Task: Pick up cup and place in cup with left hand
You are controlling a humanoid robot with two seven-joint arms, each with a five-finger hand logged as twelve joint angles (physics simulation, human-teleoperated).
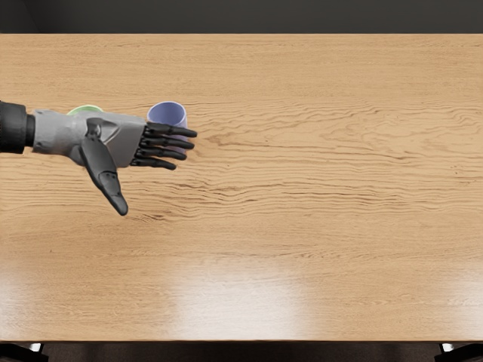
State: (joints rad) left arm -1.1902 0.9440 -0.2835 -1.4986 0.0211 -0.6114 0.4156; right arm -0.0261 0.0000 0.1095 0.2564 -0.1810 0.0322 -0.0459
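In the head view, the left hand [119, 142] is open, fingers nearly straight and thumb spread wide, with nothing held. It covers the near part of the blue cup [167, 112]; contact cannot be told. The green cup [85, 109], left of the blue cup on the surface [302, 204], is mostly hidden by the hand. Lowering or sweeping the hand here could tip either cup, since palm and fingers block both.

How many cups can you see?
2: a blue cup partly covered by the left hand, and further left a green cup, mostly hidden. The hand could hide more.
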